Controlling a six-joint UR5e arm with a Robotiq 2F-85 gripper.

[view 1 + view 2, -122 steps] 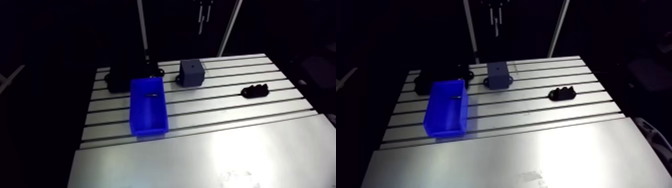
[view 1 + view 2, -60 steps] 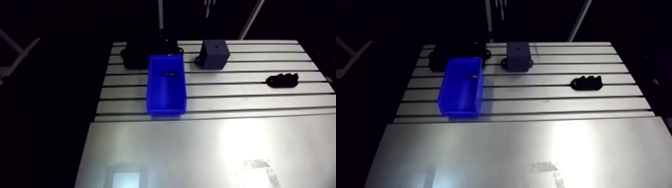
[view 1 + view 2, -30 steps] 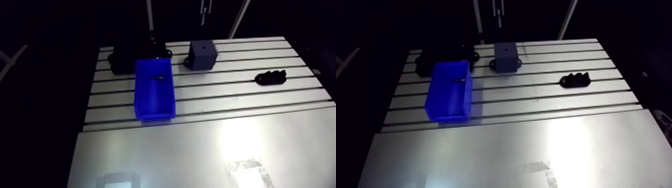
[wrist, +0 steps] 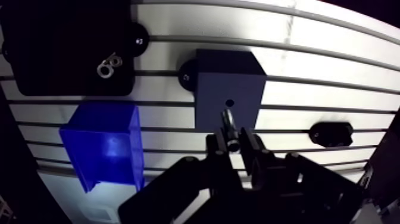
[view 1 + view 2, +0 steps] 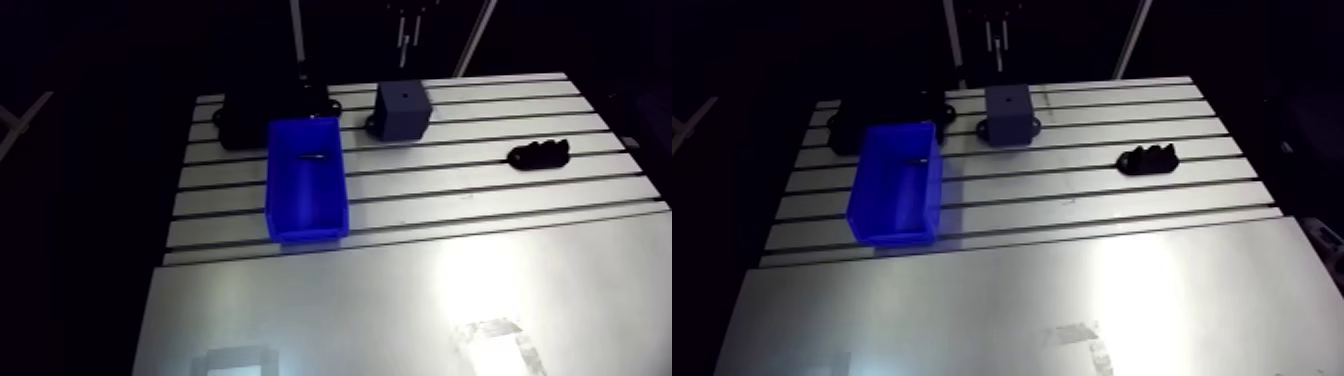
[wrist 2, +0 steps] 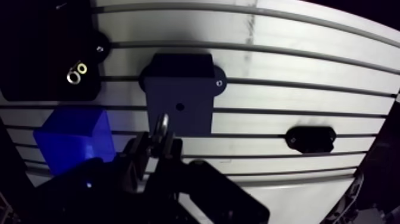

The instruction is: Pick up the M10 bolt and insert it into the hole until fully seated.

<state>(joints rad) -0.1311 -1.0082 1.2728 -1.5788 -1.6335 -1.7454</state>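
Note:
In the wrist view my gripper (image 4: 233,140) is shut on a metallic bolt (image 4: 230,126) that sticks out ahead of its dark fingers (image 4: 215,146). The bolt's tip is just short of the small round hole (image 4: 228,103) in the top of the dark grey block (image 4: 229,83), a little toward the gripper. Whether the bolt touches the block is unclear. In the arm view the grey block (image 5: 403,110) stands at the table's far side, and the gripper shows at the top, above the block.
A blue bin (image 5: 305,228) sits left of the block with a small dark piece (image 5: 312,156) inside. Behind the bin lies a black tray (image 4: 65,47) holding washers (image 4: 107,65). A small black fixture (image 5: 538,154) rests to the right on the slotted table (image 5: 450,210).
The arm view has shifted and turned as the camera moved. The bin, block and black fixture keep their places on the table.

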